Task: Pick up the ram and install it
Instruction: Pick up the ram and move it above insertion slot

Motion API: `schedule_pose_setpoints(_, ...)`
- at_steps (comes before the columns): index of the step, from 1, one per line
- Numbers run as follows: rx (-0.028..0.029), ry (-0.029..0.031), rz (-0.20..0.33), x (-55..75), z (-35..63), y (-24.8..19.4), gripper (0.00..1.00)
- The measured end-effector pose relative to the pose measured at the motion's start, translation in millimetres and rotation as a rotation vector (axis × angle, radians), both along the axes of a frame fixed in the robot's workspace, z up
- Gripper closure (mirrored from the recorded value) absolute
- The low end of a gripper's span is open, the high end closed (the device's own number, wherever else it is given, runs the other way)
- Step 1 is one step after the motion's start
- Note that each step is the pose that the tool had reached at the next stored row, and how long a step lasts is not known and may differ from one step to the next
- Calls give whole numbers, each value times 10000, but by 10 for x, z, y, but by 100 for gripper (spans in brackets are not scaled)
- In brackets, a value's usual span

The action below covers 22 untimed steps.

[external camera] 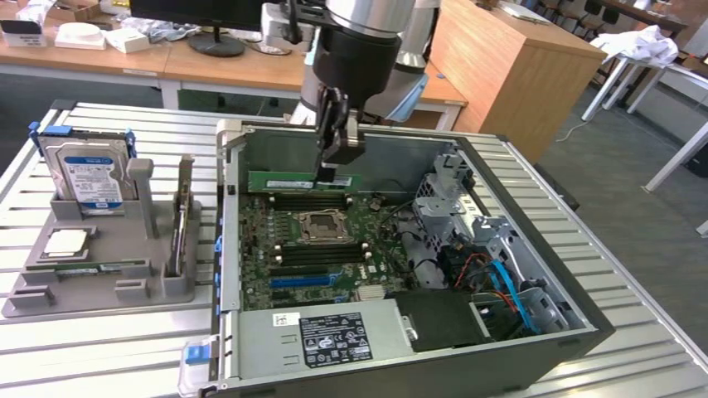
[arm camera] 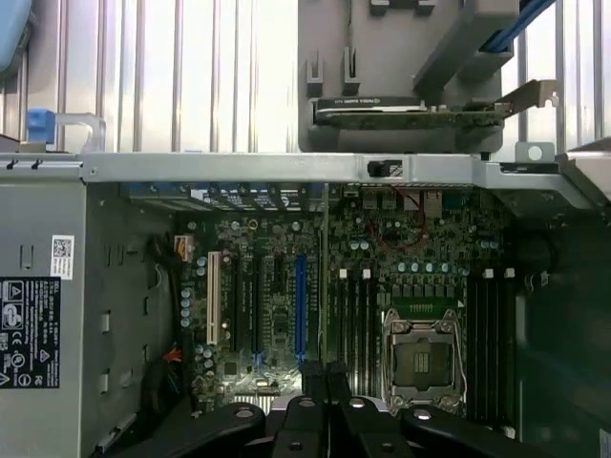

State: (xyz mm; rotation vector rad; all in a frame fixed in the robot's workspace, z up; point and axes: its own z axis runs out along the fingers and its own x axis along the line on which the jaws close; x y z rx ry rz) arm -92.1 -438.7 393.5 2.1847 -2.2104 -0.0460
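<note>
End effector (external camera: 330, 168) tight on pale-labelled green ram (external camera: 285, 181)

Slatted metal table (external camera: 111, 356), open computer case (external camera: 498, 365) lying on it, grey parts holder (external camera: 99, 286) beside, exterior view's left

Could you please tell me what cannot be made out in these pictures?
- Exterior view: the long, thin green ram stick's gripped part, behind the dark gripper.
- Wrist view: green motherboard's edge, behind the black fingers.
</note>
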Motion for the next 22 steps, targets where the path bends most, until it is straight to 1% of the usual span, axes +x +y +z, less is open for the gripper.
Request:
schedule_pose_setpoints(9, -1, 0, 1, 189, 0, 0, 88)
schedule_pose_setpoints(22, 0, 0, 1, 500, 0, -1, 88)
